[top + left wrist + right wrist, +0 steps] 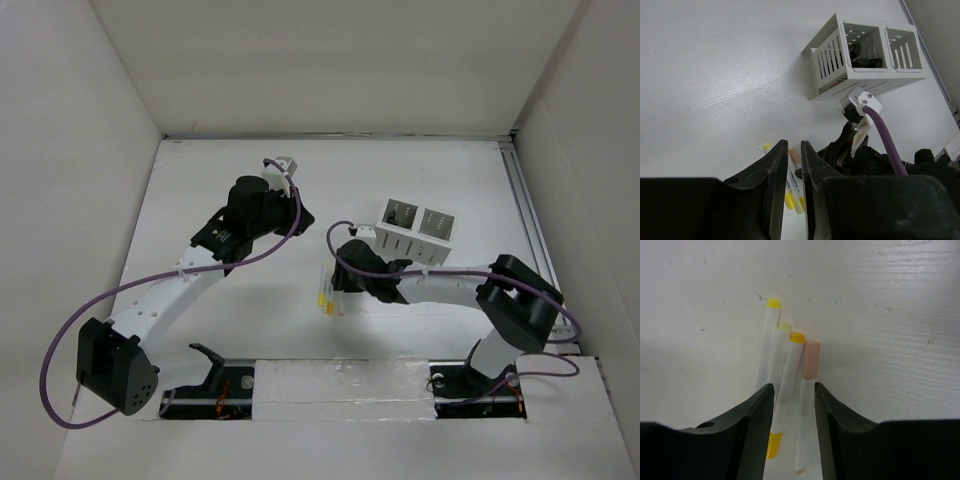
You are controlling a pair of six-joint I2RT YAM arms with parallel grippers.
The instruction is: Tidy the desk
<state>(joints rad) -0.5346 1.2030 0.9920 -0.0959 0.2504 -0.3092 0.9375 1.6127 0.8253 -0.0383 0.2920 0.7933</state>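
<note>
— Where was the desk [400, 170] found, and what was seen on it?

— It was spread beneath both arms. Four markers [791, 365] were laid side by side near its middle, just near-left of the holder box [840, 75].

— How were the jaws set?

— The right gripper [794, 390] was closing around two of the markers, presumably so they could be carried to the holder. The left gripper [794, 149] was held with its jaws almost together on nothing, left of the markers, probably to be out of the way.
</note>
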